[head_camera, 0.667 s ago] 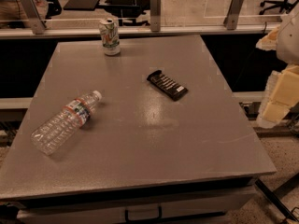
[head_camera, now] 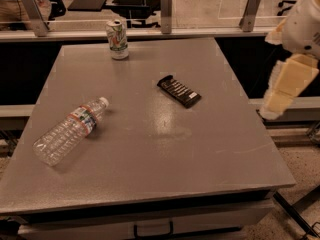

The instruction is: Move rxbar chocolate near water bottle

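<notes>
your pincer (head_camera: 276, 103) hangs off the tabletop (head_camera: 165, 154) at three o'clock, its jaws wide open; the rxbar chocolate (head_camera: 179, 91) lies well apart at its nine o'clock.

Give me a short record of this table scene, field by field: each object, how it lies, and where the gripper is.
surface: grey table
bar: rxbar chocolate, flat, diagonal, right of centre
bottle: water bottle, on its side at the left, cap toward the middle
can: soda can, upright near the far edge
arm: gripper, beyond the table's right edge, touching nothing
progress: bar and bottle well apart, bar not yet moved
</notes>
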